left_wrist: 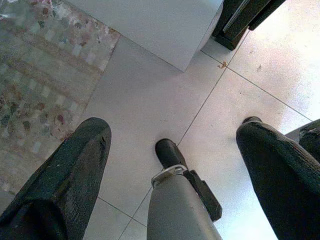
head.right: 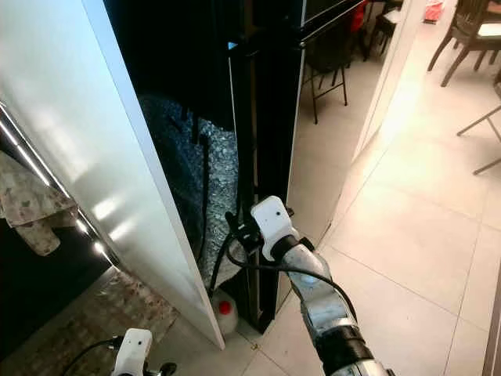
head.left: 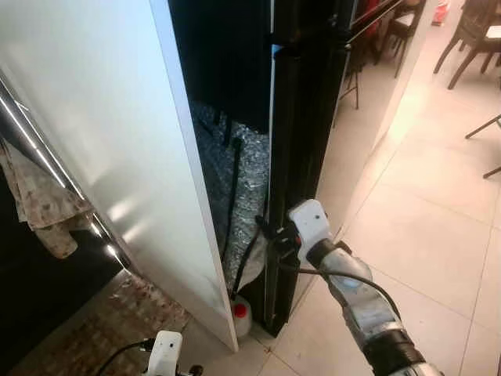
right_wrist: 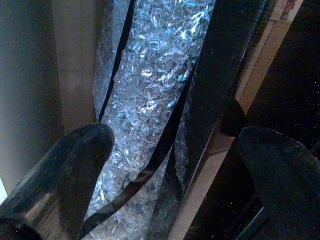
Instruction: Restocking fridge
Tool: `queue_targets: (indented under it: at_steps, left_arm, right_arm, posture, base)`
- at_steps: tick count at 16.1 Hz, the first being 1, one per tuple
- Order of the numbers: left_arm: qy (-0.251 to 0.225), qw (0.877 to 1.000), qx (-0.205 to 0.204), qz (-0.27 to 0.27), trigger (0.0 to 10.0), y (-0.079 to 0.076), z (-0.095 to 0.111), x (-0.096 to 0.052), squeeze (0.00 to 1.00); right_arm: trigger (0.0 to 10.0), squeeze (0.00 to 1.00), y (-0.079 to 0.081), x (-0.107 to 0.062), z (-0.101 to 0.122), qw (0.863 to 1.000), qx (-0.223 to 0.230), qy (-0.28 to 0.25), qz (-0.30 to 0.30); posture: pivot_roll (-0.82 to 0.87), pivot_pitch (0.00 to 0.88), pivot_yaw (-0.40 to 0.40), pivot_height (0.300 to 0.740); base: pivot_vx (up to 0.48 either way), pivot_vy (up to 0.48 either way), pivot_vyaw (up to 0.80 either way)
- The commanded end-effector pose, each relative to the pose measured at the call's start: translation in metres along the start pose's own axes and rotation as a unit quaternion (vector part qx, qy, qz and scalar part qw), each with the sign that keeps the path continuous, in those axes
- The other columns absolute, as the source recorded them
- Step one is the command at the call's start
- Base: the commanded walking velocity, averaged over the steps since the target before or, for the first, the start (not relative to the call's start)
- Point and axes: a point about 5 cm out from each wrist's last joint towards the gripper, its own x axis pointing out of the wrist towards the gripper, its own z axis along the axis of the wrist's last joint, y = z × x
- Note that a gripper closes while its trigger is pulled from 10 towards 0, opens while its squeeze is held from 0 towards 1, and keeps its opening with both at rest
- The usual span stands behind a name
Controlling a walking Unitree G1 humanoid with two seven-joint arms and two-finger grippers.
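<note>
The right gripper [head.left: 270,233], fingers spread and grasping nothing, should hook the black fridge door [head.left: 301,157] edge at its 12 o'clock, then pull slowly.

We look down on a glossy floor of large pale tiles [head.left: 423,235]. A small white plastic jug with a red cap [head.left: 241,311] stands on it beside a patterned, mottled rug [left_wrist: 35,85].
</note>
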Motion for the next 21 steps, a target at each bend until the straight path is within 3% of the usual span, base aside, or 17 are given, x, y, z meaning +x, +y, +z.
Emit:
queue_targets:
  at_steps: [1,5,6,9,10,12,14,16,17,18,21]
  left_arm:
    - [0.007,1.000,-0.001,0.009,10.0,0.004,-0.003,-0.001,0.00]
    - [0.009,1.000,-0.001,0.009,10.0,0.004,-0.004,-0.001,0.00]
    - [0.009,1.000,0.001,0.008,10.0,0.005,-0.004,-0.001,0.00]
    - [0.009,1.000,0.002,0.007,10.0,0.005,-0.004,-0.001,0.00]
    - [0.009,1.000,0.004,0.006,10.0,0.005,-0.004,-0.001,0.00]
    - [0.010,1.000,0.005,0.005,10.0,0.005,-0.003,-0.001,0.00]
    - [0.010,1.000,0.008,0.003,10.0,0.005,-0.002,-0.001,0.00]
    - [0.009,1.000,0.008,0.004,10.0,0.005,-0.001,0.000,0.00]
    - [0.009,1.000,0.009,0.002,10.0,0.004,0.000,0.000,0.00]
    - [0.009,1.000,0.009,0.002,10.0,0.004,0.000,0.000,0.00]
    - [0.009,1.000,0.008,-0.001,10.0,0.000,0.000,0.001,0.00]
  right_arm:
    - [10.0,0.00,0.014,0.009,0.007,0.999,-0.007,-0.017,0.039]
    - [10.0,0.00,0.016,0.001,-0.003,1.000,0.001,-0.016,0.019]
    - [10.0,0.00,0.003,-0.009,-0.005,0.998,0.021,-0.021,-0.051]
    - [10.0,0.00,-0.011,-0.023,-0.003,0.991,0.015,-0.039,-0.124]
    - [10.0,0.00,-0.031,-0.048,-0.005,0.973,0.012,-0.051,-0.225]
    - [10.0,0.00,-0.037,-0.066,-0.010,0.964,0.012,-0.043,-0.263]
    - [10.0,0.00,-0.043,-0.090,-0.031,0.964,0.046,0.004,-0.262]
    - [10.0,0.00,-0.053,-0.099,-0.055,0.959,0.031,0.098,-0.263]
    - [10.0,0.00,-0.070,-0.123,-0.100,0.922,0.031,0.236,-0.306]
    - [10.0,0.00,-0.072,-0.127,-0.107,0.917,0.038,0.247,-0.310]
    - [10.0,0.00,-0.058,-0.154,-0.157,0.878,0.103,0.353,-0.305]
  posture:
    - [-0.20,0.000,0.065,0.740]
    - [-0.20,0.000,0.067,0.740]
    - [-0.21,0.000,0.074,0.740]
    - [-0.22,0.000,0.076,0.740]
    - [-0.23,0.000,0.079,0.740]
    - [-0.23,0.000,0.083,0.740]
    - [-0.24,0.000,0.084,0.740]
    - [-0.24,0.000,0.083,0.740]
    - [-0.24,0.000,0.084,0.740]
    - [-0.25,0.000,0.083,0.740]
    - [-0.20,0.000,0.055,0.740]
  base:
    - [0.000,0.000,0.00]
    - [0.000,0.000,0.00]
    - [0.000,0.000,0.00]
    - [0.000,0.000,0.00]
    - [0.000,0.000,0.00]
    - [0.000,0.000,0.00]
    - [0.000,0.000,0.00]
    - [0.000,0.000,0.00]
    - [0.000,0.000,0.00]
    - [0.000,0.000,0.00]
    - [0.000,0.000,0.00]
